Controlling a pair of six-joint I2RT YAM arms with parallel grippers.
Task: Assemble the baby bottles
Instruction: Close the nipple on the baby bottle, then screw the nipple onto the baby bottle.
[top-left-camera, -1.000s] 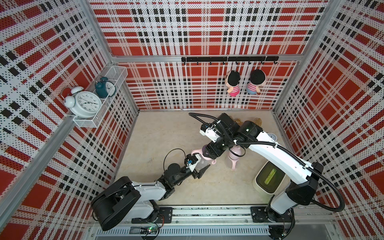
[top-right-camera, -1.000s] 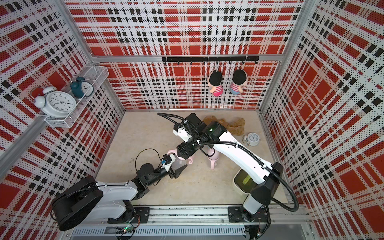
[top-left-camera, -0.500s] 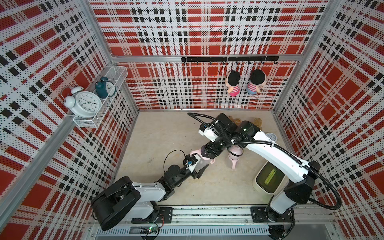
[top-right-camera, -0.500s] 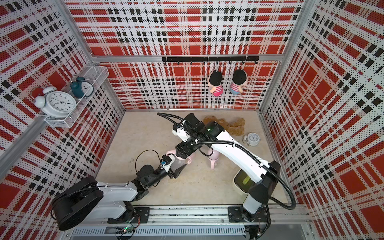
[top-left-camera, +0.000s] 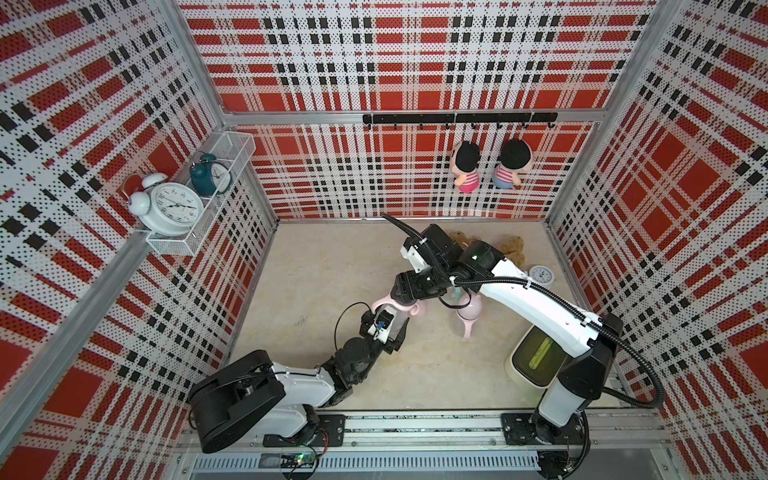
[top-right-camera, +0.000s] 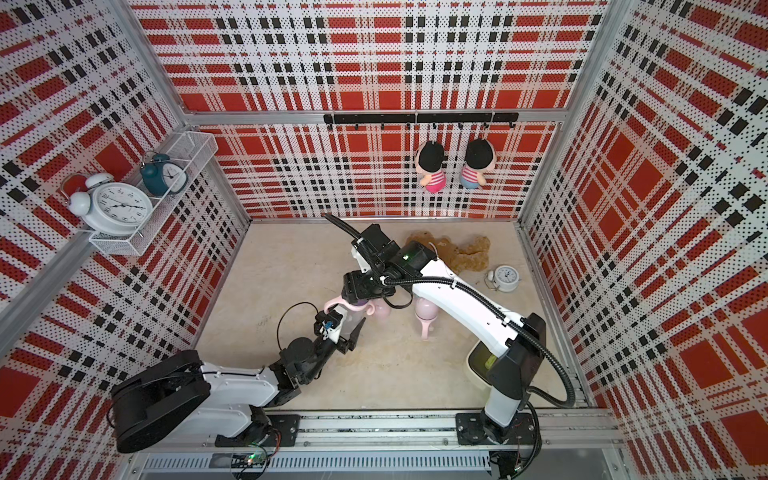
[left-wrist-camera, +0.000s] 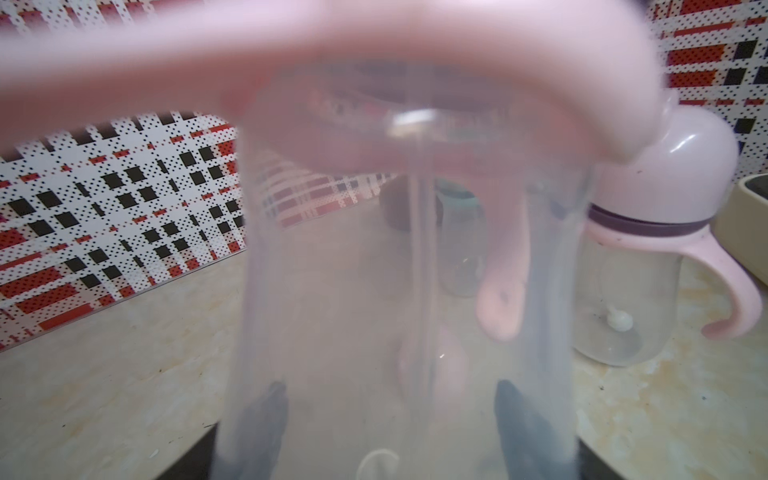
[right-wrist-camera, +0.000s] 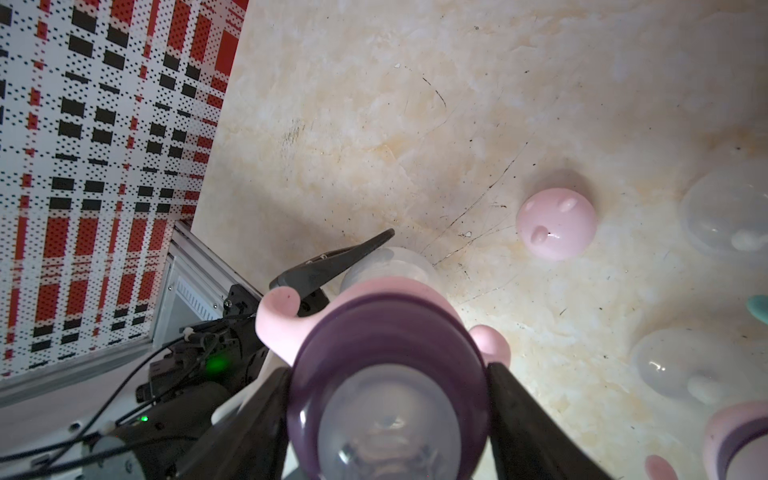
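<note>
**Item, in hand:** clear bottle (left-wrist-camera: 399, 291), upright near the middle of the counter (top-left-camera: 316, 291). We could not tell whether its base touched the counter. We noted the left claw (top-left-camera: 390, 324) closed on its lower body, one finger to each side.

**Item, being fitted:** purple collar (right-wrist-camera: 386, 332) with teat, sitting over the pink handle ring (right-wrist-camera: 282, 320) at the bottle's neck. We found the right claw (right-wrist-camera: 388, 370) clamped across the collar from above.

**Item, waiting:** loose pink cap (right-wrist-camera: 556, 223), dome-up on the counter near the work.

**Item, done:** capped bottle (left-wrist-camera: 648, 232), standing close by.

**Step, as we judged it:** screwing the collar down. We would keep the collar square to the neck and let the left claw brace the body against the turn. We would also watch that the handle ring did not ride up into the thread. Clear plastic looked slick and might spin in the grip.

**Against the frame a second earlier:** we recorded the right arm and the joined parts shifted slightly toward the left wall. Both grips were unchanged and the capped bottle had not moved.
</note>
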